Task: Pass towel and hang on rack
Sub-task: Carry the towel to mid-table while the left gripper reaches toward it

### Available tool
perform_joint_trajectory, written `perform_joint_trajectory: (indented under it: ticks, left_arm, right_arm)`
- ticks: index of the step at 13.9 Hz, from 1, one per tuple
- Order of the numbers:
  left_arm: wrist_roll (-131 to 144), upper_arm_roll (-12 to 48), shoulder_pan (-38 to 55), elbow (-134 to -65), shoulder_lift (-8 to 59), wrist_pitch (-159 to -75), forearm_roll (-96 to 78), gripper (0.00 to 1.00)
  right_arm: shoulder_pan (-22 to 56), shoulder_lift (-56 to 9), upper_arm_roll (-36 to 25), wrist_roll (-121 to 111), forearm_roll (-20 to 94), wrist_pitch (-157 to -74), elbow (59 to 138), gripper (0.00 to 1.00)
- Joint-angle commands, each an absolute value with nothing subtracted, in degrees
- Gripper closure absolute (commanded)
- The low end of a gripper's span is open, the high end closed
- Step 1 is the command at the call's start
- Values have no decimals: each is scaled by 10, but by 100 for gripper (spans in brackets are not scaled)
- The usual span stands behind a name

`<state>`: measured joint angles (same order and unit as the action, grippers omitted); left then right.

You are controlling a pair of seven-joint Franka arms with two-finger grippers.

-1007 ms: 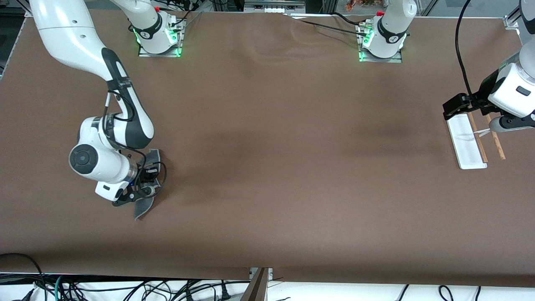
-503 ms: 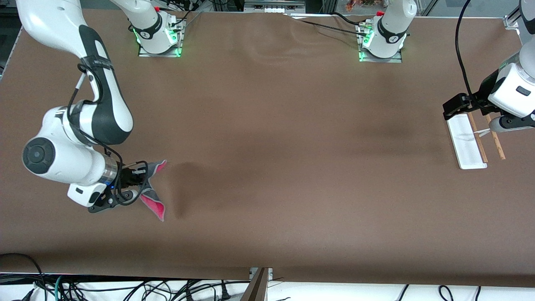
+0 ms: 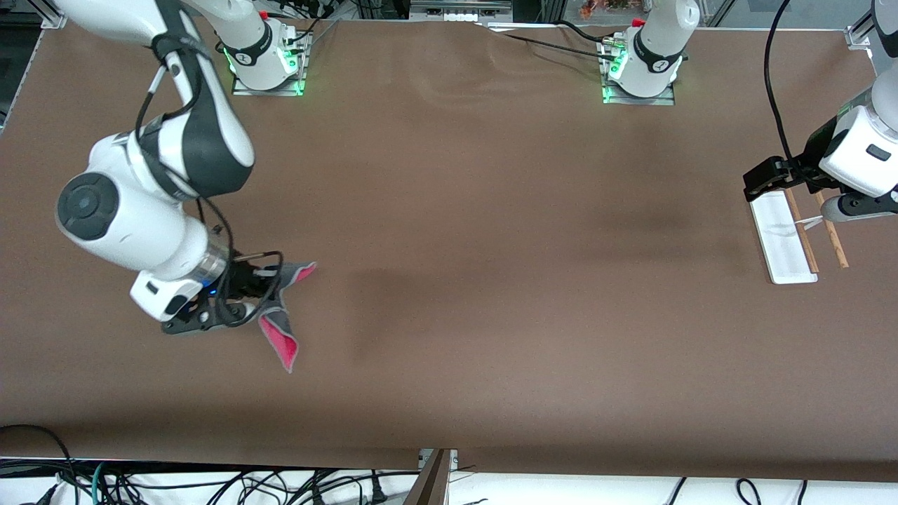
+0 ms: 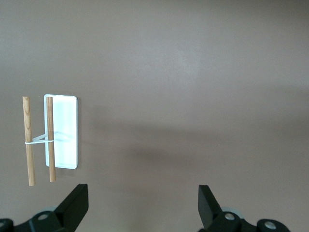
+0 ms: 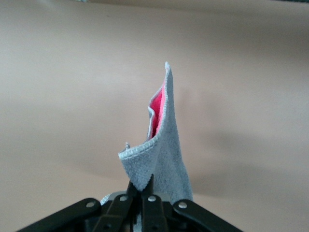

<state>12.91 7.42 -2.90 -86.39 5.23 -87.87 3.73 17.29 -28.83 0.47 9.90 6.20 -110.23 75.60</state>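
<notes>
My right gripper [image 3: 263, 291] is shut on the towel [image 3: 279, 333], a grey cloth with a pink inner side, and holds it up over the table at the right arm's end. In the right wrist view the towel [image 5: 161, 145] stands folded out of the shut fingers, with pink showing in the fold. The rack [image 3: 786, 238], a white base with two thin wooden rods, lies at the left arm's end. My left gripper [image 4: 143, 212] hangs open over the table beside the rack [image 4: 60, 133], holding nothing. In the front view the left gripper [image 3: 761, 179] is over the rack's end.
A brown mat [image 3: 491, 245] covers the whole table. The two arm bases [image 3: 263, 59] [image 3: 642, 66] stand along the table's edge farthest from the front camera. Cables [image 3: 210, 484] hang below the nearest edge.
The right arm has lifted the towel off the table, and its pink inner side now shows in the folds. The left arm has not moved.
</notes>
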Motion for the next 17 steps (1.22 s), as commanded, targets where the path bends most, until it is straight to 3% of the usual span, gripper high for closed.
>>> perform_joint_trajectory:
  ticks: [1, 11, 17]
  left_arm:
    - [123, 73, -28, -847, 59, -868, 36, 0]
    - [111, 71, -32, -848, 82, -868, -2, 0]
    - [18, 71, -31, -854, 130, -856, -69, 0]
  right_arm:
    - [210, -255, 2, 202, 66, -1089, 758, 100]
    - [362, -265, 0, 385, 63, -1129, 722, 100]
    - [393, -293, 0, 447, 63, -1193, 721, 100]
